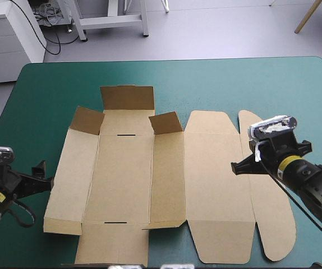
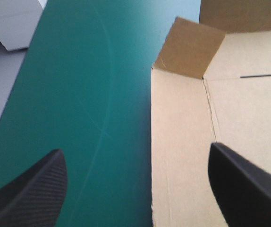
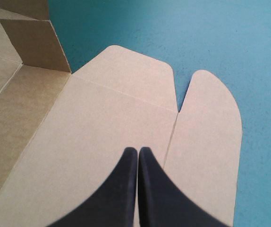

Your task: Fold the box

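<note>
The box (image 1: pixel 127 179) lies opened out nearly flat across the middle of the bench (image 1: pixel 49 89). Only the short flaps (image 1: pixel 88 119) at its twelve o'clock end stand up a little. The left gripper (image 2: pixel 135 149) sits at the box's nine o'clock edge with its fingers spread wide. One finger is over the teal-green cover and the other over the brown side panel, so the cut edge runs between them. The right gripper (image 3: pixel 138 150) is pressed together into a single point. It hangs over the broad lid panel (image 1: pixel 217 185) at the three o'clock side, close to the crease where the rounded flap (image 1: pixel 267 213) begins. I cannot tell whether it actually touches the board.

To my eye the folding has barely started, and the side wall at nine o'clock looks like the next thing to be raised. The worry is that a finger fails to get under that edge. Then the left gripper would only shove the light sheet toward three o'clock, and everything would skid out of line. That seems more likely if the right gripper isn't pinning the lid down. A lift that starts too far in could also bend the wall away from its scored crease.
</note>
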`<state>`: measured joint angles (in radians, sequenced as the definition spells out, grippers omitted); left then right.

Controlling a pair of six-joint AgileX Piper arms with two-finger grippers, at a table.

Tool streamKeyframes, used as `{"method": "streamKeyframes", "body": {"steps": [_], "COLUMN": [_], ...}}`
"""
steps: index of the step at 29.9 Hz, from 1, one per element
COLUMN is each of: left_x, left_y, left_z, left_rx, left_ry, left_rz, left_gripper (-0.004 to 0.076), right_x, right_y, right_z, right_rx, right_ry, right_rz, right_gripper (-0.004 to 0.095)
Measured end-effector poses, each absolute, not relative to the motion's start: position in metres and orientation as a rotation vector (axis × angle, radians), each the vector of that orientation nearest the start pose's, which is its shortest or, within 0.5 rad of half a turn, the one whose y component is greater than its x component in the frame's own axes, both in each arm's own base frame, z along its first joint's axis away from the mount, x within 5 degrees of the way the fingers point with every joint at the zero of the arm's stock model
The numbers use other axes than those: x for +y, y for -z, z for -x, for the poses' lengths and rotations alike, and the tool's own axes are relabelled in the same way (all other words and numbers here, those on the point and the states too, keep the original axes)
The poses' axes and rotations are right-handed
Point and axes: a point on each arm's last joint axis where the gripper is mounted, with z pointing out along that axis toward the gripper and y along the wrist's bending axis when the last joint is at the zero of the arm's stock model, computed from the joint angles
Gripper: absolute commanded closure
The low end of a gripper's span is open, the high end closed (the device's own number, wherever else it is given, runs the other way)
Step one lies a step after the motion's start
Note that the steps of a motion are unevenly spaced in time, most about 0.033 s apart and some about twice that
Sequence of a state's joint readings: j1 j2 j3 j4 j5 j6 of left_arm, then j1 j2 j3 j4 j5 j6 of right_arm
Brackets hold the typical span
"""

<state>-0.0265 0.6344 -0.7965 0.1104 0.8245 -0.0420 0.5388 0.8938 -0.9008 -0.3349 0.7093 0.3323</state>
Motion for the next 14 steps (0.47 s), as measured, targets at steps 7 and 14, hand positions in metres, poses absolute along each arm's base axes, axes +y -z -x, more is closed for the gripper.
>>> {"method": "streamKeyframes", "body": {"steps": [7, 14], "left_x": [-0.001, 0.010], "left_y": [-0.328, -0.308], "left_z": [-0.144, -0.172], "left_rx": [2.396, 2.559], "left_ry": [-0.012, 0.063], "left_rz": [-0.006, 0.133], "left_gripper": [0.0141, 0.0141], "right_x": [0.057, 0.044], "right_y": [-0.340, -0.339], "right_z": [-0.133, -0.110], "right_rx": [2.115, 2.056], "right_ry": [-0.138, -0.199], "right_rz": [0.349, 0.307], "right_gripper": [0.0922, 0.0922]}}
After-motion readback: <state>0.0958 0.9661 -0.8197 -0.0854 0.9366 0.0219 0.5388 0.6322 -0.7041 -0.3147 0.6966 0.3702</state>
